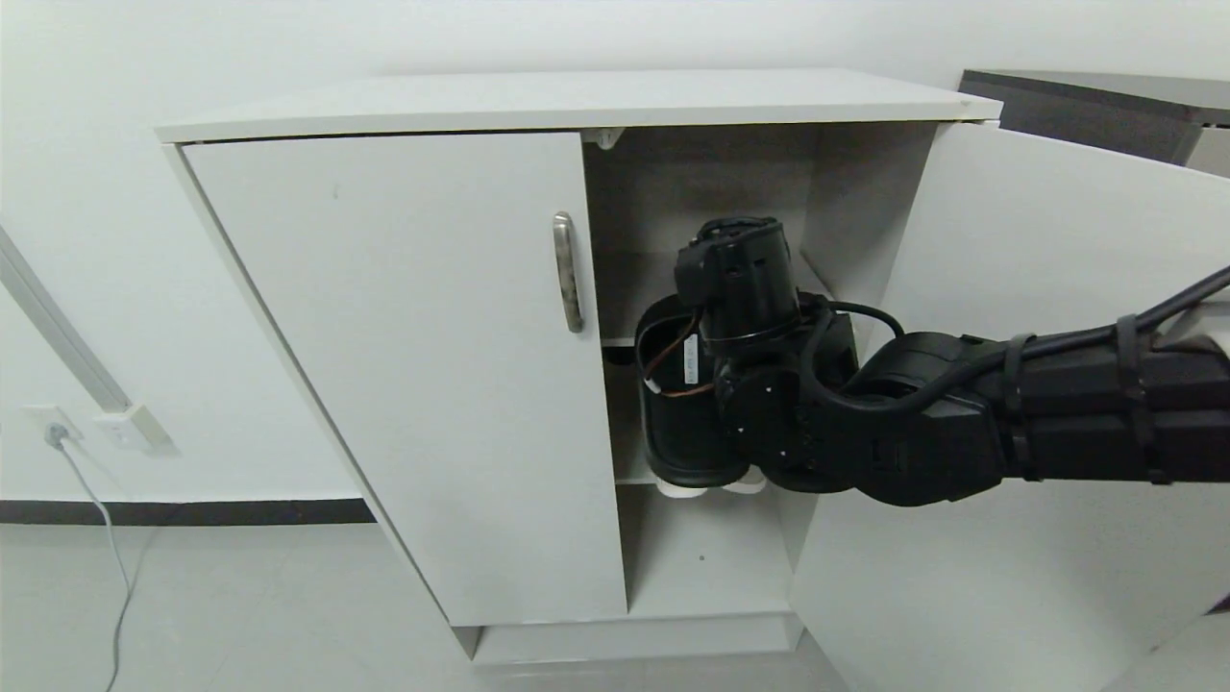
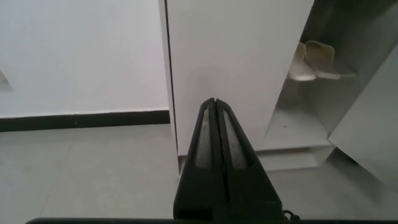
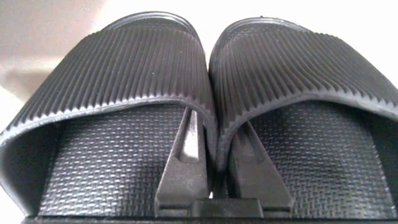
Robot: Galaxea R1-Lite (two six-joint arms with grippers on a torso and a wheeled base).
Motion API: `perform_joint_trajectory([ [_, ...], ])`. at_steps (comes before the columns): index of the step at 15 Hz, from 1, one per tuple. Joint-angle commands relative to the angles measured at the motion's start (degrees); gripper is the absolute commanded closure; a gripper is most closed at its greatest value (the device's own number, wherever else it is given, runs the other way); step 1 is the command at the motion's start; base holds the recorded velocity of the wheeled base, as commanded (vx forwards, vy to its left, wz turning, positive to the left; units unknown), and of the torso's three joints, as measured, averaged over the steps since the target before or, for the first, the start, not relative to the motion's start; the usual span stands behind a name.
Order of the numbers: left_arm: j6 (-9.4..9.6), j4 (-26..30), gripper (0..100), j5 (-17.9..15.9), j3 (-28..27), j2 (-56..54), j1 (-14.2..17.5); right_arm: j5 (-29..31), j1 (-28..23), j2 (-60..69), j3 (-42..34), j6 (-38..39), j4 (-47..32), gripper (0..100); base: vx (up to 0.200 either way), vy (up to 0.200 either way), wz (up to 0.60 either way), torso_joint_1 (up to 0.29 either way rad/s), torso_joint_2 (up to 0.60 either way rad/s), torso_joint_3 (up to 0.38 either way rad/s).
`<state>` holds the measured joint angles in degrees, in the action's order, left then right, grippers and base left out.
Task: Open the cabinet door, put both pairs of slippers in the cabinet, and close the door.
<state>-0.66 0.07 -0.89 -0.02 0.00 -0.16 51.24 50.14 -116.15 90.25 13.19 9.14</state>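
Observation:
The white cabinet (image 1: 577, 96) has its right door (image 1: 1009, 336) swung open and its left door (image 1: 413, 365) closed. My right gripper (image 3: 214, 162) is shut on the pair of black slippers (image 3: 205, 81), one finger inside each, pinching their inner walls together. In the head view the black slippers (image 1: 677, 423) hang upright in the cabinet opening at the middle shelf, partly behind my right wrist (image 1: 759, 317). A pair of white slippers (image 2: 314, 59) lies on that shelf; their tips (image 1: 711, 489) peek out beneath the black pair. My left gripper (image 2: 214, 124) is shut and empty, low, facing the closed door.
The closed door carries a metal handle (image 1: 568, 272). A wall socket with a cable (image 1: 53, 428) sits low on the left wall. Grey furniture (image 1: 1105, 111) stands behind the open door. Bare floor (image 2: 93, 168) lies in front of the cabinet.

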Motion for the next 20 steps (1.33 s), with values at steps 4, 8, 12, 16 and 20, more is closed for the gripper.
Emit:
perform_joint_trajectory([
  [4,-0.13,0.01,100,0.10,-0.06,0.09,-0.02,-0.26,0.49,0.58,-0.16,-0.36,0.00,100,0.050,0.000,0.00,0.001,0.00,0.001],
  [8,-0.13,0.01,100,0.36,-0.06,0.09,-0.02,-6.59,-1.54,-0.30,1.42,-3.26,0.17,100,0.000,0.000,0.00,0.000,0.00,0.000],
  [12,-0.13,0.01,100,0.45,0.02,0.09,-0.02,-9.75,-5.14,-5.40,9.68,-3.87,-0.44,100,0.000,0.000,0.00,0.000,0.00,0.000],
  [16,-0.31,0.01,100,0.45,0.02,0.09,-0.02,-10.72,-7.95,-10.15,17.51,-4.58,-2.99,100,0.000,0.000,0.00,0.000,0.00,0.000],
  [20,-0.40,0.01,100,0.80,0.02,0.09,-0.11,-10.90,-9.18,-12.17,24.34,-4.58,-6.24,100,0.000,0.000,0.00,0.000,0.00,0.000],
])
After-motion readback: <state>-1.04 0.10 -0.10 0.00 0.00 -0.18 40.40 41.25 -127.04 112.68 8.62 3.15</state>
